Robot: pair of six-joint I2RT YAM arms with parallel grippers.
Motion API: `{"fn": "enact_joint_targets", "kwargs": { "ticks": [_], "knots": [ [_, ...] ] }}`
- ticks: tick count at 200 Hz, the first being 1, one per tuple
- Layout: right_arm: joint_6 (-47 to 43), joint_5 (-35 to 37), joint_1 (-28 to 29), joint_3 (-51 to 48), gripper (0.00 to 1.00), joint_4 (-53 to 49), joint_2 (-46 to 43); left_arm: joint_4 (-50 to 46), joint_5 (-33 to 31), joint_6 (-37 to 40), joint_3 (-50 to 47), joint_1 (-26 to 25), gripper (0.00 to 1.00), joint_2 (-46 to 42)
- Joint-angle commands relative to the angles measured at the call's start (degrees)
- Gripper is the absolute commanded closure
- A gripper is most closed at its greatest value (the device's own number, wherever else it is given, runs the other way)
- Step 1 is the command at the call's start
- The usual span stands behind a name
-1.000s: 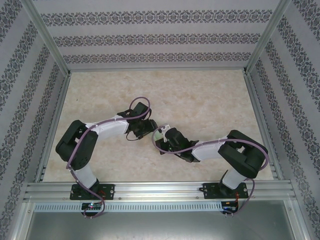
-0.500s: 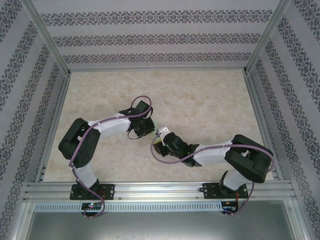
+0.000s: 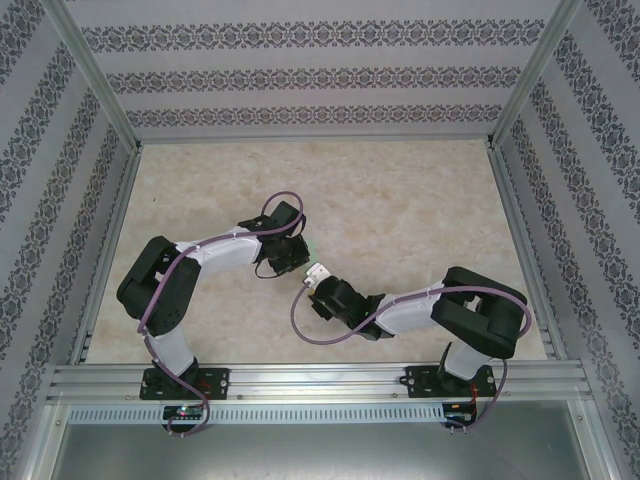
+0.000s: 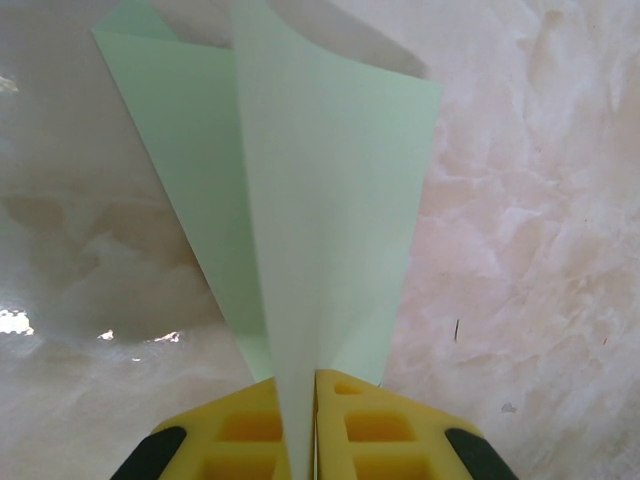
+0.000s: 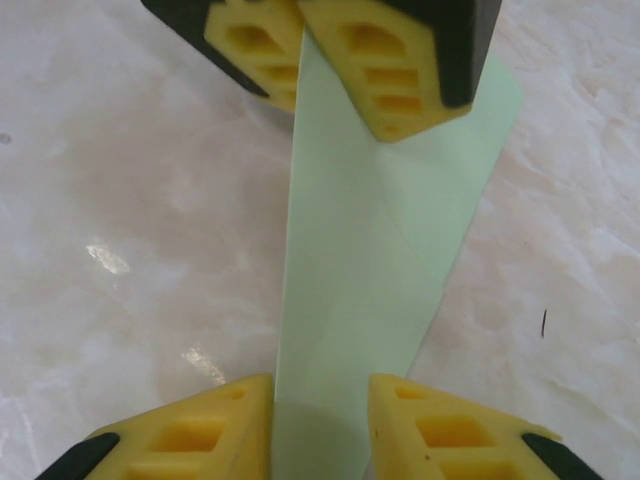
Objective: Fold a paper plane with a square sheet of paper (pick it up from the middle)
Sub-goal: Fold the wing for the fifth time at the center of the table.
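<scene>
Left gripper [image 4: 312, 390] is clamped tight on the narrow end of the paper plane [image 4: 330, 200], and the wings fan out beyond its fingertips, over the tabletop [image 4: 540, 250]. Right gripper [image 5: 320, 405] has its fingers apart, with the folded strip running between them. Here's the worry: if those right fingers close off the crease, they'll crumple a wing. And if they pull against the left's pinch, this thin paper could tear or slip free.

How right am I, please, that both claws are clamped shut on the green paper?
Only the left claw is shut on the green paper; the right wrist view shows the right claw open, fingers apart with the paper between them.
</scene>
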Motion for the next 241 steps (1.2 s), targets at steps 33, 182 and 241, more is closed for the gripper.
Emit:
{"fn": "enact_joint_targets", "kwargs": {
  "ticks": [33,182,241],
  "knots": [
    [-1.5,4.0,1.0,0.7,0.75,1.5,1.0,-1.6,0.2,-0.1,1.5,0.7,0.9,-0.1],
    [-2.2,7.0,1.6,1.3,0.7,2.8,-0.6,-2.3,0.0,-0.1,1.7,0.7,0.9,0.4],
    [-2.3,6.4,2.1,1.5,0.79,3.4,0.5,-2.4,0.0,-0.1,2.0,0.7,0.9,0.6]
  ]
}}
